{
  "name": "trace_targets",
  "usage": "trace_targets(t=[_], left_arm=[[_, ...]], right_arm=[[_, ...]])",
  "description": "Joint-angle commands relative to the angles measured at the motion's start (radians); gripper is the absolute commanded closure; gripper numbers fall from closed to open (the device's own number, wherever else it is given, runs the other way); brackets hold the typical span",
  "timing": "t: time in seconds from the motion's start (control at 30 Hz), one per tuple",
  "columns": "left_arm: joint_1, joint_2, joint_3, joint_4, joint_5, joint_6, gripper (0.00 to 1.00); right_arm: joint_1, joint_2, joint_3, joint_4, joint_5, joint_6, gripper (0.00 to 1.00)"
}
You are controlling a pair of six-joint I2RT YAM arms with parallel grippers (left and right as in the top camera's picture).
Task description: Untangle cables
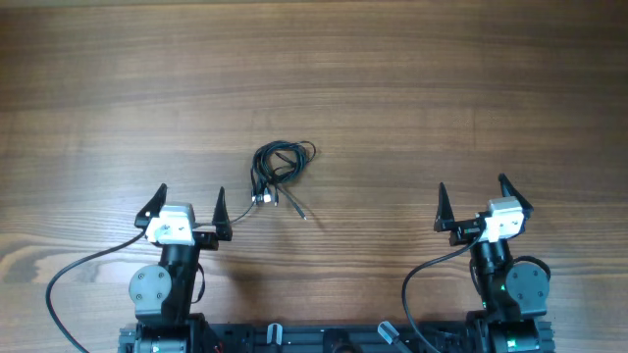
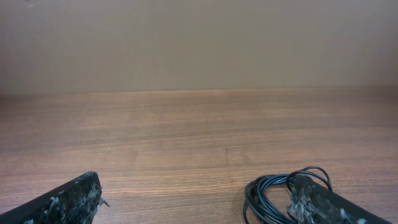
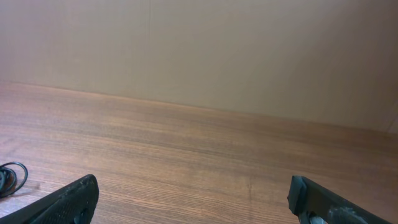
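**Cables coiled near table centre, both grippers wide and empty**

The cables (image 1: 280, 169) lie on my overhead view as one small loose coil of thin black cord on the wooden table (image 1: 412, 88), a little left of the middle. Two short tails trail out of the coil toward the robot, and at least one ends in a silver-looking plug (image 1: 263, 199).

My left gripper (image 1: 191, 196) sits near the coil, slightly closer to the robot. Its jaws are spread wide with nothing between them. On the left wrist camera the coil shows right against the right-hand finger (image 2: 317, 202); I cannot tell whether cord and finger touch.

My right gripper (image 1: 472, 186) is well apart from the coil, off to the right. Its jaws are also spread wide and hold nothing. Its wrist camera catches only a loop of cord at the far left edge.
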Motion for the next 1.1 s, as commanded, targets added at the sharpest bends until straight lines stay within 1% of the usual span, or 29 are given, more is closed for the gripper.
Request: trace_targets(t=[0.0,1.07], left_arm=[[0.006,-0.008,-0.003,-0.008,-0.009,0.019,0.0],[0.006,-0.007,-0.003,-0.008,-0.01,0.019,0.0]], right_arm=[[-0.004,-0.008,-0.001,0.002,-0.02,-0.008,0.0],[-0.004,-0.008,-0.001,0.002,-0.02,-0.009,0.0]])
